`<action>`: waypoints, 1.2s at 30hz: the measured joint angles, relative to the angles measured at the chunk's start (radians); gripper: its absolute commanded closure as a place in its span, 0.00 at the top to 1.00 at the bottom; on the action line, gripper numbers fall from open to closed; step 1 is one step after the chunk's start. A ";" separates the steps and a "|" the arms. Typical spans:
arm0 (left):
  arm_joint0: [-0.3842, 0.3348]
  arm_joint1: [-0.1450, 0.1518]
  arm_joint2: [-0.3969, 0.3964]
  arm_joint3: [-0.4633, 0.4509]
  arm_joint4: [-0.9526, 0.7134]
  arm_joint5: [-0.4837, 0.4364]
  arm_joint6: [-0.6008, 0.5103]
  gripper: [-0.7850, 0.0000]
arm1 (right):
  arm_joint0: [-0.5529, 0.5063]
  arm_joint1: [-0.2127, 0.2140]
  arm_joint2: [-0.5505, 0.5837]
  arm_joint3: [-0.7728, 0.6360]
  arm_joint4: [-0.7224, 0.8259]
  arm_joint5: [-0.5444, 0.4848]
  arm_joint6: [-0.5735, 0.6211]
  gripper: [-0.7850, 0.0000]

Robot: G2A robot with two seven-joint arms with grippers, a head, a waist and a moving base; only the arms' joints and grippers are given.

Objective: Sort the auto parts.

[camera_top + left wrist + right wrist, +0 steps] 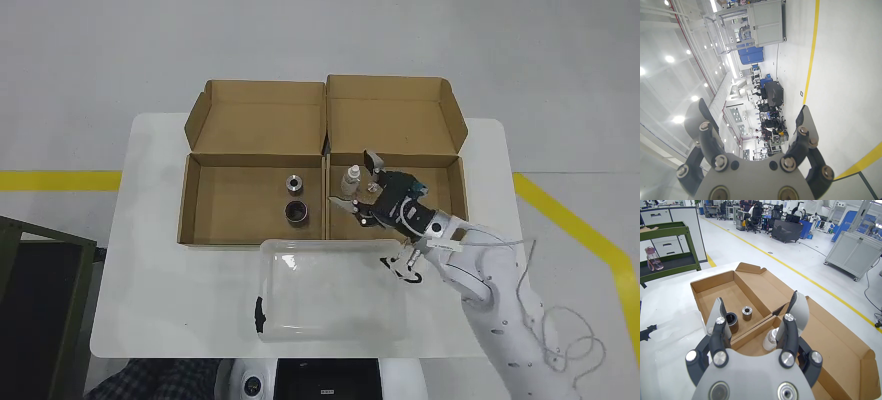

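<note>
Right gripper (pixel 355 182) (pixel 757 296) hangs with its fingers spread wide and nothing between them, over the right cardboard box (pixel 460 190), close to the wall it shares with the left cardboard box (pixel 186 200). From the right wrist view I see a small white bottle (pixel 349 181) (pixel 770 340) standing upright on that box's floor by the shared wall, partly hidden behind one finger; I cannot tell whether the finger touches it.

In the left box, two metal parts stand near the same wall: a silver bushing (pixel 294 183) (pixel 747 313) farther back and a dark linear bearing (pixel 297 211) (pixel 732 322) just in front of it, apart from each other.

Both boxes sit side by side at the far edge of the white table (pixel 150 250), lids folded back. A clear plastic bin (pixel 262 290) sits at the table's near edge.

On my left wrist view the left gripper (pixel 753 103) is spread apart too, holding nothing, aimed at the room.
</note>
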 measured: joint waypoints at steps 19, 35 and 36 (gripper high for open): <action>0.000 0.000 0.000 0.000 0.000 0.000 0.000 1.00 | -0.318 0.034 0.258 -0.078 -0.081 0.097 -0.222 1.00; 0.000 0.000 0.000 0.000 0.000 0.000 0.000 1.00 | -0.514 0.042 0.400 -0.101 -0.065 0.149 -0.364 1.00; 0.000 0.000 0.000 0.000 0.000 0.000 0.000 1.00 | -0.523 0.042 0.409 -0.101 -0.063 0.150 -0.369 1.00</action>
